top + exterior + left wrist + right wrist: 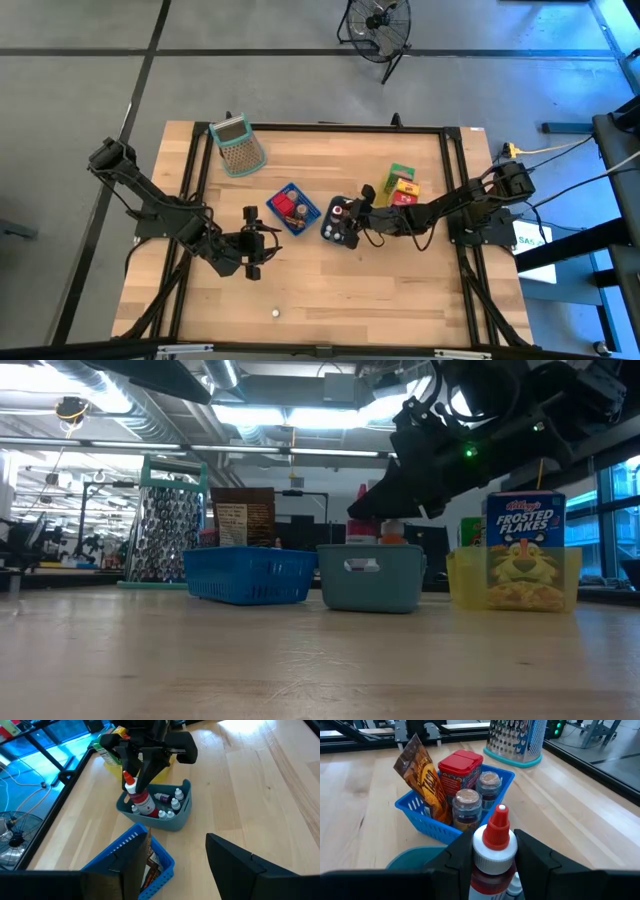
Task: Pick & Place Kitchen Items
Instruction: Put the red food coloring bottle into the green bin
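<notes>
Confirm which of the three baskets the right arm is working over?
The teal basket, the middle one. The right gripper holds a red-capped bottle over it; the blue basket and yellow basket sit either side.

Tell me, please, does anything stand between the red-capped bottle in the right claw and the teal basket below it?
Nothing visible does. The right claw grips the red-capped bottle directly over the teal basket, its base among the small white bottles already inside; those crowd the basket but leave room. The left claw waits apart, open.
</notes>
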Tool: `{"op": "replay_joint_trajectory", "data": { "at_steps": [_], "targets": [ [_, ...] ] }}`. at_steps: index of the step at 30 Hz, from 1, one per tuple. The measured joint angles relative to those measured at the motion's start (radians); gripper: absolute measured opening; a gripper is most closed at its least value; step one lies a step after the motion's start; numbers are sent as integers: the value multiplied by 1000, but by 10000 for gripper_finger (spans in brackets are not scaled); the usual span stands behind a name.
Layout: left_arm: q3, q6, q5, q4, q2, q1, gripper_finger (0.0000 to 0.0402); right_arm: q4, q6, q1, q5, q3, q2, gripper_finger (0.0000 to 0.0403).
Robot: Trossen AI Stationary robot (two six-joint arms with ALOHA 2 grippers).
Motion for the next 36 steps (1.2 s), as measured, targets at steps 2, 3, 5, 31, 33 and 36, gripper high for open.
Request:
{"op": "replay_joint_trajectory", "data": {
  "at_steps": [2, 3, 5, 31, 33, 36],
  "targets": [
    [0, 0, 0, 0, 0, 0, 196, 5, -1, 0, 0, 1, 0, 120],
    [0, 0, 0, 0, 0, 0, 196, 6, -1, -1, 0, 1, 0, 120],
    [0, 0, 0, 0, 0, 0, 196, 4, -2, -5, -5, 1, 0, 120],
    [0, -3, 0, 0, 0, 0, 196, 53, 17, -31, -56, 6, 47, 128],
    [0, -3, 0, 1, 0, 0, 196, 52, 17, -31, -56, 5, 47, 128],
    [0, -3, 0, 1, 0, 0, 196, 52, 18, -30, -57, 5, 47, 123]
  ]
}}
